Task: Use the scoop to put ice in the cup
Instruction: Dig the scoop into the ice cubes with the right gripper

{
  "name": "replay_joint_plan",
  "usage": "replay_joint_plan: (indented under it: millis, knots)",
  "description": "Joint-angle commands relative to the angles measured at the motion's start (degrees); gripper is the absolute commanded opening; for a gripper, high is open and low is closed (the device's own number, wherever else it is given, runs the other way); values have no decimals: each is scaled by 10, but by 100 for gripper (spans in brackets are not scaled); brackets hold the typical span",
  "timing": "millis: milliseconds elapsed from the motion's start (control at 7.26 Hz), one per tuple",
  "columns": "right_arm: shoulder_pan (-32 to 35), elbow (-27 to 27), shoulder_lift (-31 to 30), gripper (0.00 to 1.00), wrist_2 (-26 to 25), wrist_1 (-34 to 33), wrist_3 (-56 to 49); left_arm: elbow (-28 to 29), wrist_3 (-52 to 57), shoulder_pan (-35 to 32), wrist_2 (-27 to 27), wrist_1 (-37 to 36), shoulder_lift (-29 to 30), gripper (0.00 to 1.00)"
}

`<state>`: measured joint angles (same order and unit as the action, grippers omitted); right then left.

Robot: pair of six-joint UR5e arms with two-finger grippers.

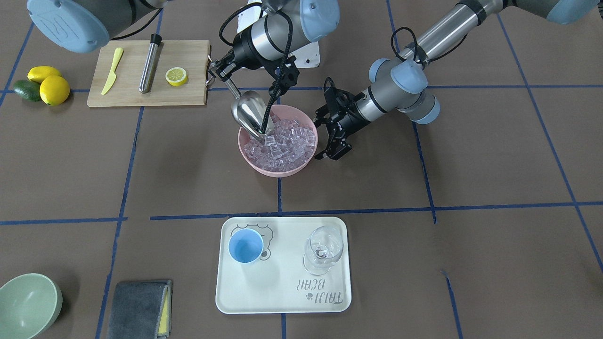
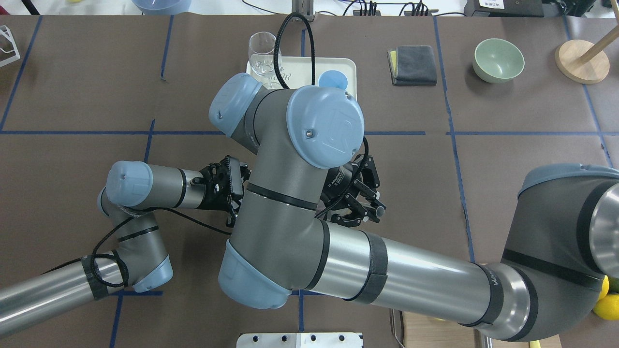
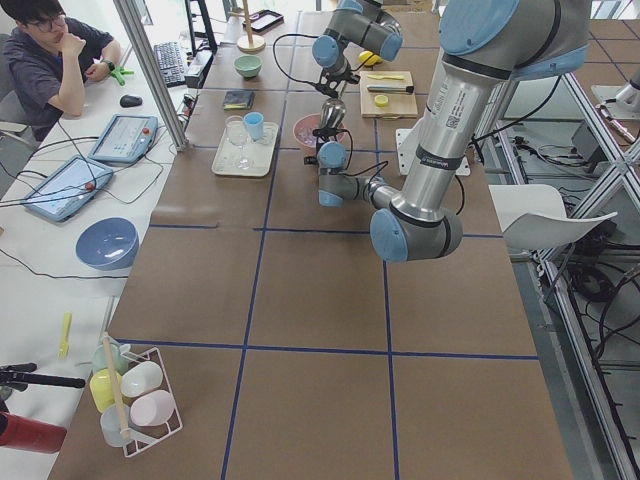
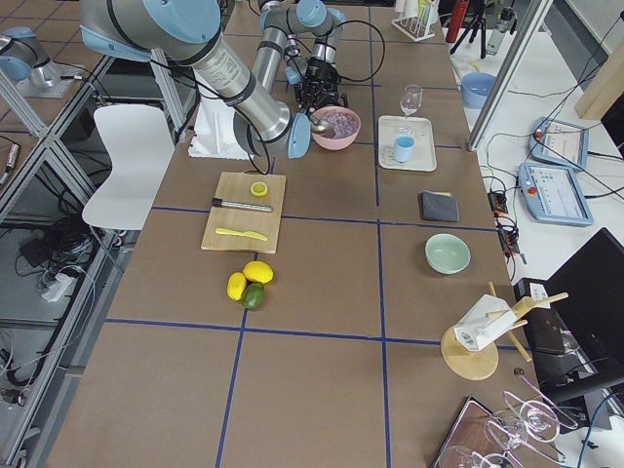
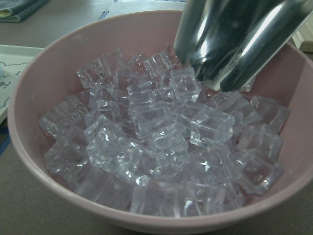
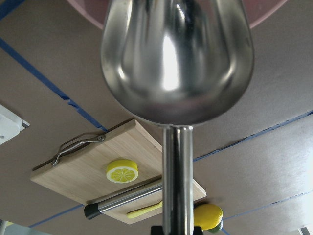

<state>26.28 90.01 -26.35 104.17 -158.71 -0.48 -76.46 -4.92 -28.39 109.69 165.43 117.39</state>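
Right gripper: the right gripper (image 1: 222, 75) is clamped on the upper end of the scoop's rod handle, above the table between the cutting board (image 1: 188, 56) and the pink bowl (image 1: 278, 170).
Scoop: the scoop (image 1: 248, 112) slants down from the gripper, its lip among the cubes at the bowl's robot-side edge. The wrist view shows its open, hollow side, so its inside can be seen.
Ice: the ice (image 1: 285, 143) is heaped in the pink bowl, with the nearest cubes touching the scoop's lip. It lies below the right gripper and just beside the left one.
Left gripper: the left gripper (image 1: 325, 137) has its jaws spread and nothing between them. It sits low and just beside the bowl's outer wall, on the side away from the scoop, and its camera looks straight over the rim at the cubes.
Cup: the cup (image 1: 245, 246) stands upright on the tray (image 1: 282, 301), beside the stemmed glass (image 1: 322, 252) and well apart from the bowl and both grippers.
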Motion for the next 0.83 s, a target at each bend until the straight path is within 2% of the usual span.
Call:
replay_joint_plan:
  millis: [0, 689]
  knots:
    - [-2, -12, -8, 0, 0, 51, 5, 0, 0, 0, 0, 1, 0, 100]
    - [-7, -2, -68, 0, -1, 172, 24, 0, 0, 0, 0, 1, -1, 100]
